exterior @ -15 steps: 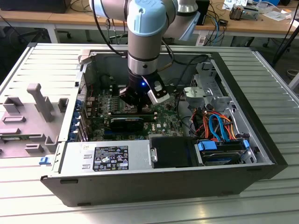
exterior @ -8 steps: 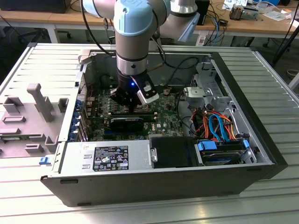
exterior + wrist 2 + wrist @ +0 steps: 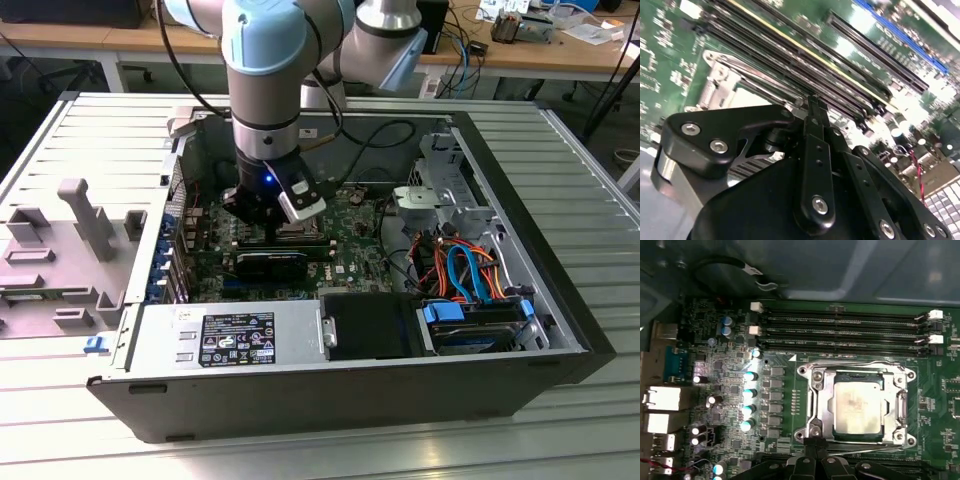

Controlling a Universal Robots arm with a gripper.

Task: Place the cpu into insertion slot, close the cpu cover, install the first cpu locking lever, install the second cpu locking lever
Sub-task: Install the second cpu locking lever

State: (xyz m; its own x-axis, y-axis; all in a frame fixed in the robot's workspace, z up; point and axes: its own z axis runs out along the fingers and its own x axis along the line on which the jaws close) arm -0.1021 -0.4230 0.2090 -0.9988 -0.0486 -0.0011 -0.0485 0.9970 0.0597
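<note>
The gripper (image 3: 268, 222) stands low over the motherboard (image 3: 350, 240) inside the open computer case (image 3: 520, 300); its fingertips meet in a closed point at the near edge of the insertion slot (image 3: 855, 405), gripping nothing I can make out. In the first wrist view the cpu (image 3: 857, 407) lies seated, the cpu cover (image 3: 900, 410) down around it. A thin locking lever (image 3: 860, 451) is half hidden behind the fingers (image 3: 812, 445). Memory slots (image 3: 840, 330) lie beyond.

One cpu (image 3: 857, 409) sat under one cpu cover (image 3: 822, 399). Beside it — four long memory slots (image 3: 840, 331). One gripper (image 3: 816, 447) was present.
</note>
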